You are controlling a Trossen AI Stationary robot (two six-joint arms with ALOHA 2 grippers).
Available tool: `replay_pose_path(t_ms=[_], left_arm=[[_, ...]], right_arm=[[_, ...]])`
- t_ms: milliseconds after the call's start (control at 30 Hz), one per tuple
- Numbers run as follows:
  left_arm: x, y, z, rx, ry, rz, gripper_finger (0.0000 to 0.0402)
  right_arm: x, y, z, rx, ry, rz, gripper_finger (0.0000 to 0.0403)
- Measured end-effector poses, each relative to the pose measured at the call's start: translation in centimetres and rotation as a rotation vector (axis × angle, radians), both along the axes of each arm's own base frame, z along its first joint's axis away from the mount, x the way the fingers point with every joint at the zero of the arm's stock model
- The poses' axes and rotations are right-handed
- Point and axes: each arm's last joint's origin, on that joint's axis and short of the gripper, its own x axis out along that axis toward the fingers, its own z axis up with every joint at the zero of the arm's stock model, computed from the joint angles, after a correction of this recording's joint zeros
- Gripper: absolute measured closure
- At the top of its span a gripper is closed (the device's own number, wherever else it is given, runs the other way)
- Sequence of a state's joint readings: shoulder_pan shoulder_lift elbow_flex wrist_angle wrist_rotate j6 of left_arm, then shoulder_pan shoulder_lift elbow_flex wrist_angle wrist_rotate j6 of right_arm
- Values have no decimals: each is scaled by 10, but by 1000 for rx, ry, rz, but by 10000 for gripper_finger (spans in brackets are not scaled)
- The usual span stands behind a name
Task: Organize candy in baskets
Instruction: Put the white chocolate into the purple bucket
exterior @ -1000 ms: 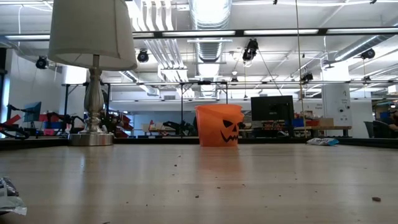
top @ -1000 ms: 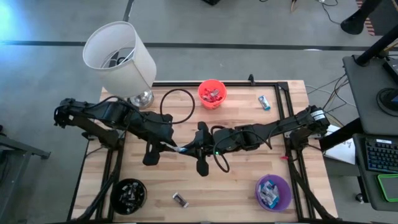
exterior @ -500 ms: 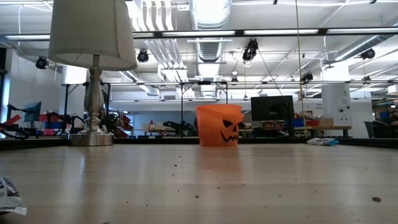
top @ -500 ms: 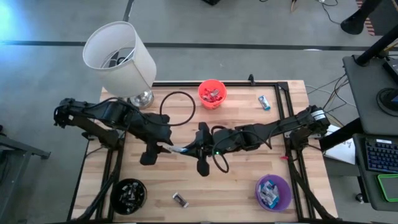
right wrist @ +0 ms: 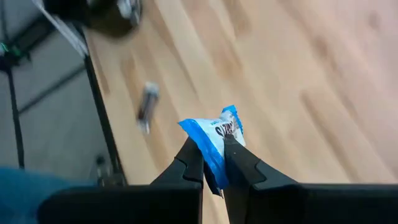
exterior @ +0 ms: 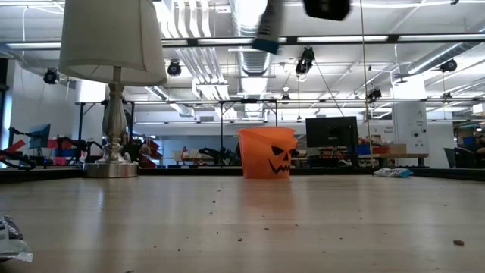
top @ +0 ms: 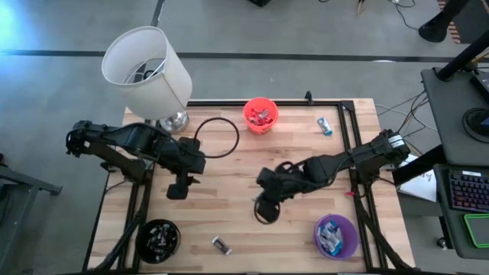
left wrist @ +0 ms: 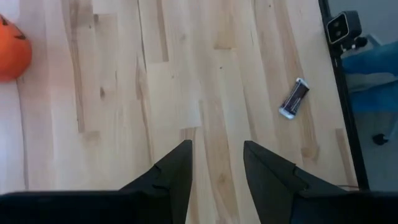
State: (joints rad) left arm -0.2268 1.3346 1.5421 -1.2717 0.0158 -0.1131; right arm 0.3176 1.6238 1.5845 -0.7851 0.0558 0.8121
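Observation:
My right gripper hangs above the table's middle, shut on a light blue wrapped candy. In the low view the candy shows high over the table. My left gripper is open and holds nothing, above the left half of the table. The orange-red basket stands at the far edge, the purple basket at the near right and the black basket at the near left, each with candy inside. A dark candy and a light blue candy lie flat on the wood. My right gripper pinches the light blue candy between its two fingers, on its flat faces toward one end. The other end sticks out past the fingertips. The fingers slant down toward the table's near left. The candy is lifted clear of the table.
A white-shaded lamp stands at the far left corner, with my left arm's black cable looping in the air near it. Bare wood lies between the baskets. A small camera sits at the near edge.
Both grippers met over the table's middle with the light blue candy between them. The left gripper has let go and drawn back toward the left edge. The right gripper has carried the candy toward the near right, tipping down and rolling.

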Motion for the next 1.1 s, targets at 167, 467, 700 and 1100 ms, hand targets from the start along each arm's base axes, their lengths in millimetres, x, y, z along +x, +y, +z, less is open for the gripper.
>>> replay_pose_path(t_ms=[167,467,700,1100], left_arm=[[-2,0,-1,4,18,0,276],[-2,0,-1,6,26,0,276],[-3,1,-1,8,31,0,276],[-3,1,-2,21,30,-24,276]], right_arm=[[-17,16,-7,59,158,6,387],[-57,45,2,147,323,-60,387],[-103,73,16,227,431,-149,387],[-164,101,28,266,559,-290,383]])
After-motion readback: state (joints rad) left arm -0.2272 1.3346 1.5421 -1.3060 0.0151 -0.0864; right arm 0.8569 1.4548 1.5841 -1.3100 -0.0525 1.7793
